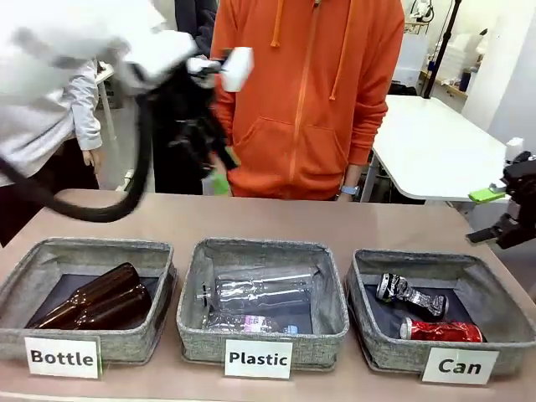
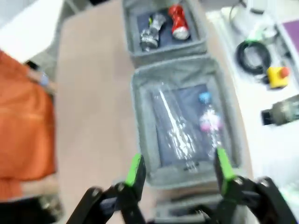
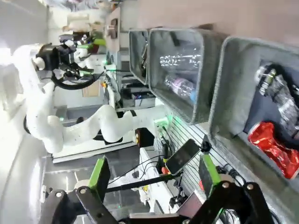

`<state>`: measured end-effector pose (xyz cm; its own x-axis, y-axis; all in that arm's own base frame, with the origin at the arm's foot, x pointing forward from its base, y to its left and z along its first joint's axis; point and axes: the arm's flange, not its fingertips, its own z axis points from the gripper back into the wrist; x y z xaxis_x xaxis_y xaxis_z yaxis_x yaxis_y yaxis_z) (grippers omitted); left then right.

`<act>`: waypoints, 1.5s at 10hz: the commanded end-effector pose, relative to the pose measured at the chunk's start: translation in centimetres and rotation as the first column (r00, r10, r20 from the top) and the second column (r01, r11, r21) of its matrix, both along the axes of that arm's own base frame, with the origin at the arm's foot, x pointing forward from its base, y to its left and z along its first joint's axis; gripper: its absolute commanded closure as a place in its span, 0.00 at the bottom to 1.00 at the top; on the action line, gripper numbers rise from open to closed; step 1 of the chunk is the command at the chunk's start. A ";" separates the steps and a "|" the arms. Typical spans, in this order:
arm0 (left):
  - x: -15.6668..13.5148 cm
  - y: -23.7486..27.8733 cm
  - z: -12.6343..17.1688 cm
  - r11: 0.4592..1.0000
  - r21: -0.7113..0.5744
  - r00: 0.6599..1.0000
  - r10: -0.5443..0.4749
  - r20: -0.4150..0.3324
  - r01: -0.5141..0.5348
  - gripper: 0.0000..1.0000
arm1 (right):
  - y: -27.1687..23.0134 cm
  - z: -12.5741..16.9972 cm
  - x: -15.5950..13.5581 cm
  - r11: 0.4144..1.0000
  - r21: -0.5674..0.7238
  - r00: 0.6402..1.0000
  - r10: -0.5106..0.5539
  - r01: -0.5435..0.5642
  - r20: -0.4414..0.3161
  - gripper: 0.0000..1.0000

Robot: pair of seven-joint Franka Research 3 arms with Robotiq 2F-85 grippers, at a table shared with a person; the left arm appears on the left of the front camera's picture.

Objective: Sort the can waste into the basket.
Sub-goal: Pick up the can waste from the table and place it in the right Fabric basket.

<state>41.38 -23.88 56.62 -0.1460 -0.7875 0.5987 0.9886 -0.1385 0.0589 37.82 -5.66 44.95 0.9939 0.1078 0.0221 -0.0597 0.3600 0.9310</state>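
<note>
Both cans lie inside the grey basket labelled "Can" (image 1: pixel 459 366) at the right of the row. The dark printed can (image 1: pixel 410 295) rests toward the back, the shiny red can (image 1: pixel 441 331) at the front. My left gripper (image 1: pixel 216 172) hangs high above the far left of the table, open and empty (image 2: pixel 180 168). From it I look down on the red can (image 2: pixel 177 23) and dark can (image 2: pixel 152 32). My right gripper (image 1: pixel 492 214) stands open and empty off the table's right end (image 3: pixel 154 175). Its view shows the red can (image 3: pixel 273 149) and dark can (image 3: pixel 280 98) in the basket (image 3: pixel 229 93).
A "Bottle" basket (image 1: pixel 60 358) with brown glass bottles (image 1: pixel 96 297) stands at the left. The "Plastic" basket (image 1: pixel 258 360) with clear bottles (image 1: pixel 251 293) is in the middle. A person in an orange hoodie (image 1: pixel 310 92) stands at the far side. The left arm's black cable (image 1: pixel 84 209) loops over the table.
</note>
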 end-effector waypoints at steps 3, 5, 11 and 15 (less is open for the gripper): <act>1.0 15.2 -2.1 0.944 -0.248 0.833 0.046 -0.551 -0.216 0.24 | 4.9 -1.5 1.7 0.979 0.190 0.996 0.060 -0.072 0.069 0.00; 1.5 20.7 -4.5 0.871 -0.363 0.585 -0.112 -0.803 -0.332 0.24 | 7.6 -2.6 2.9 0.954 0.281 0.992 0.082 -0.106 0.097 0.00; 1.3 26.7 -9.0 0.775 -0.466 0.557 -0.182 -0.811 -0.426 0.24 | 8.6 -3.4 3.8 0.948 0.308 0.991 0.047 -0.085 0.128 0.00; 1.3 26.7 -9.0 0.775 -0.466 0.557 -0.182 -0.811 -0.426 0.24 | 8.6 -3.4 3.8 0.948 0.308 0.991 0.047 -0.085 0.128 0.00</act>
